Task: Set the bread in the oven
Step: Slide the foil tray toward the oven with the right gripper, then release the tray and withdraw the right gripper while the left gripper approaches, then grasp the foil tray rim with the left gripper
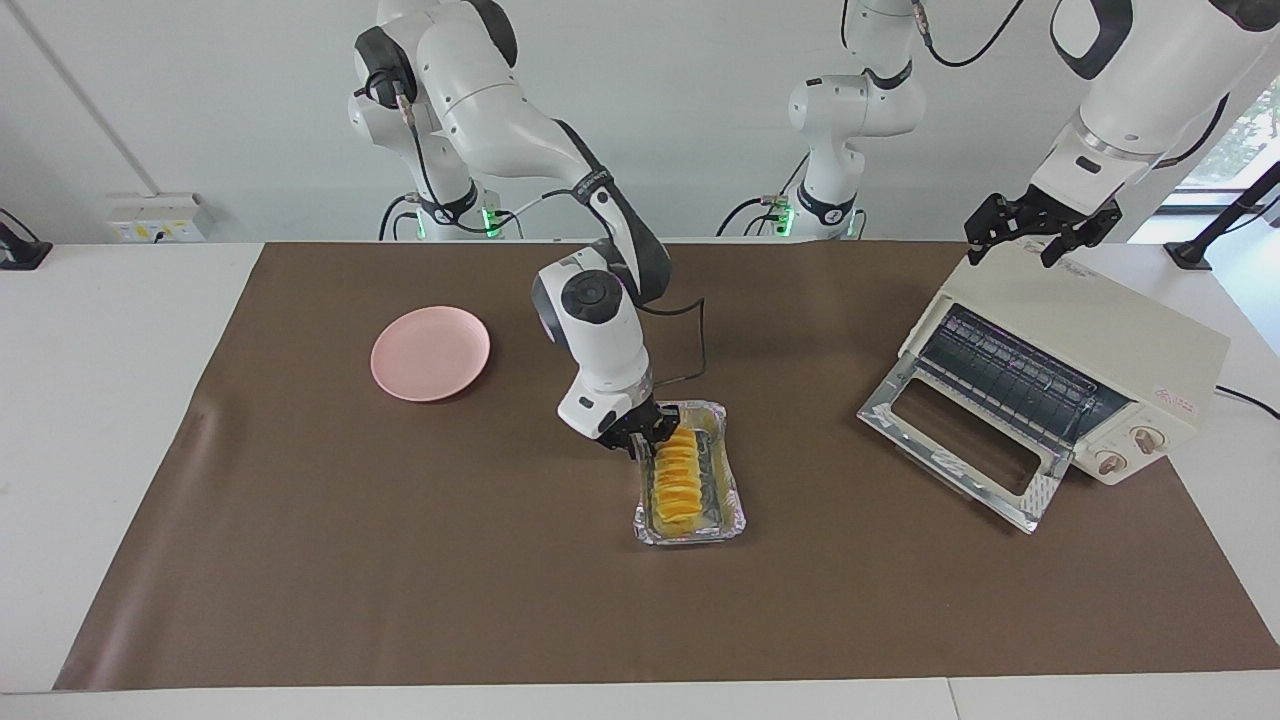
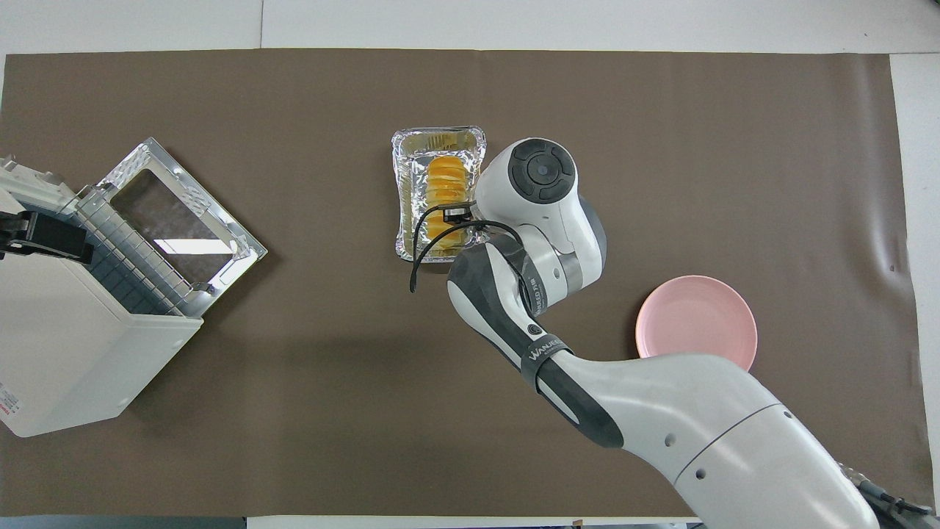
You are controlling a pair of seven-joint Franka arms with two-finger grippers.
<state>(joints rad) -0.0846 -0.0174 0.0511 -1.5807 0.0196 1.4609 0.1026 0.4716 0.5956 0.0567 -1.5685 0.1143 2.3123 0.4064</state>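
Yellow bread (image 1: 676, 472) in foil tray (image 1: 730, 517) | R pincer (image 1: 648, 433) at its robot-side end

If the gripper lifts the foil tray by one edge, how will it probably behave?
The foil tray looks thin and crinkled, so its rim would probably bend. The bread lying inside could slide or tip out. It is probably light and would move easily when pushed.

Bright, even overhead light, soft shadows, glare on the oven (image 2: 95, 308) door glass, sharp focus.
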